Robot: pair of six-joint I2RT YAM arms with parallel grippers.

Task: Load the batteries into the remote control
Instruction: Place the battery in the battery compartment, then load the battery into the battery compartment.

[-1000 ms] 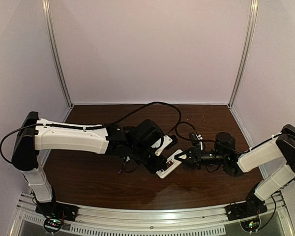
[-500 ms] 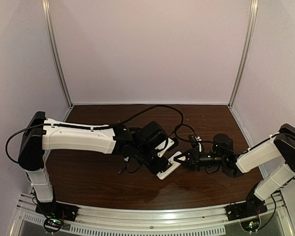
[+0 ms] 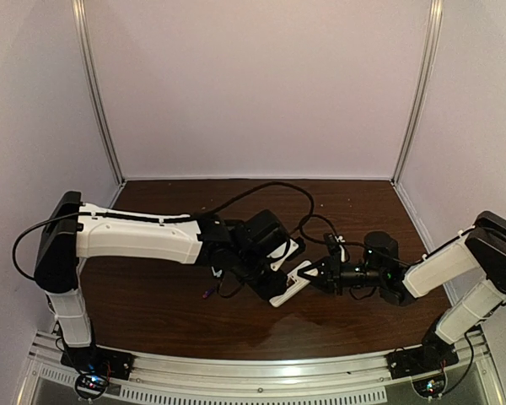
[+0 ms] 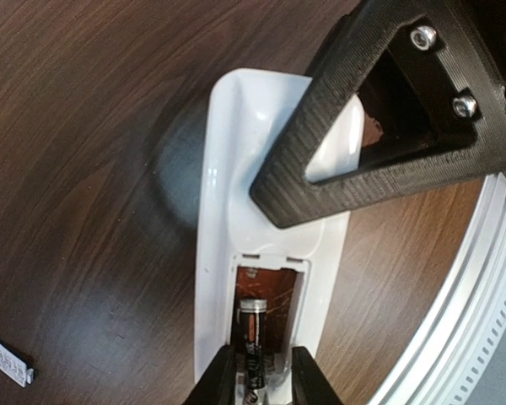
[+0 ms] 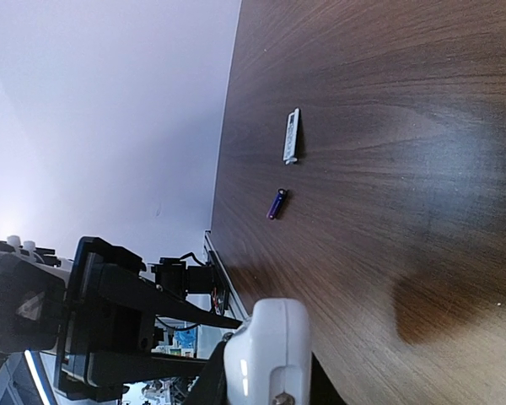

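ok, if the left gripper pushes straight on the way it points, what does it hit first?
Likely the battery seated in the bay of the remote control, right ahead of the left gripper; depth is unclear.

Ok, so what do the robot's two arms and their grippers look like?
Left arm and right arm: smooth white shells over black joints and black wrist housings. A black cable loops off the left wrist. Left gripper and right gripper are black; the right one's finger is a ribbed, hollow triangle with two silver screws.
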